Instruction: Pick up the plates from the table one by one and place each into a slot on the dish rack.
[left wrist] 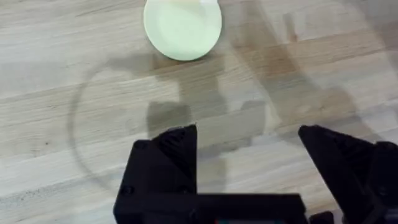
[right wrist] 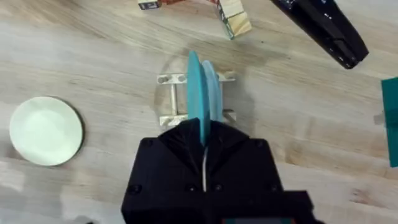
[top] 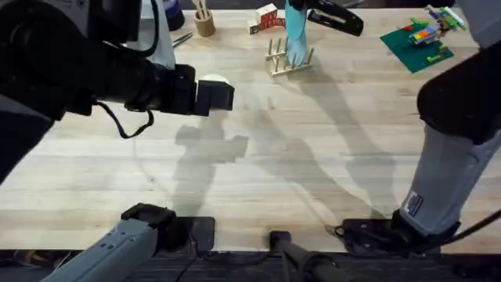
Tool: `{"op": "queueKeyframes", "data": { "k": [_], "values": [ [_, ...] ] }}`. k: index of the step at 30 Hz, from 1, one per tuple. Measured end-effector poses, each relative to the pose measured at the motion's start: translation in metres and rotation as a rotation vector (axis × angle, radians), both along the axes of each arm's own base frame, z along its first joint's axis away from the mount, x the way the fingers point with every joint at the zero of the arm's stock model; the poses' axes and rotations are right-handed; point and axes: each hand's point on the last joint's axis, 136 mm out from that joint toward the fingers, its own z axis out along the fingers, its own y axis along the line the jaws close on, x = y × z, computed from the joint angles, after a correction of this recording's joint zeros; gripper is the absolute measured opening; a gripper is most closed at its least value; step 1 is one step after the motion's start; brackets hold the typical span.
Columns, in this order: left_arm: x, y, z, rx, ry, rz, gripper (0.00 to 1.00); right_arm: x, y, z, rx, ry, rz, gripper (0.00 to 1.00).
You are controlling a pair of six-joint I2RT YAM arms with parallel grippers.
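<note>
The turquoise plate (right wrist: 198, 87) hangs on edge above the pegs of the dish rack (right wrist: 166, 99), and my right gripper (right wrist: 202, 134) is shut on its rim from above. In the overhead view the same plate (top: 296, 35) hangs over the rack (top: 283, 64) at the table's far middle. The cream plate (left wrist: 182, 28) lies flat on the table (left wrist: 74, 74). My left gripper (left wrist: 249, 140) hovers open just short of it, with nothing between its fingers. From overhead, that gripper (top: 213, 95) partly covers the cream plate (top: 213, 80).
A pale blue plate (right wrist: 212, 84) stands in the rack. A black stapler-like object (top: 337, 17), small printed boxes (top: 268, 17), a wooden cup of sticks (top: 204, 22) and a green brick baseplate (top: 415, 41) line the far edge.
</note>
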Motion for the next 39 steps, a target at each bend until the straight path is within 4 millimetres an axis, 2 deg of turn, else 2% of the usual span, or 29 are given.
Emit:
{"op": "queueKeyframes", "data": {
  "k": [13,22,29,39],
  "values": [
    [0.0,0.0,0.0,0.0,0.0,0.0,0.995,0.008,0.002,-0.047,-0.039,0.087,-0.003,0.029],
    [0.0,0.0,0.0,0.0,0.0,0.0,0.995,0.009,0.002,-0.053,-0.043,0.097,-0.003,0.029],
    [0.0,0.0,0.0,0.001,0.0,0.0,0.995,0.01,0.002,-0.073,-0.059,0.135,-0.003,0.029],
    [0.0,0.0,0.0,0.001,0.0,0.0,0.995,0.01,0.002,-0.074,-0.06,0.138,-0.003,0.029]
  ]
}}
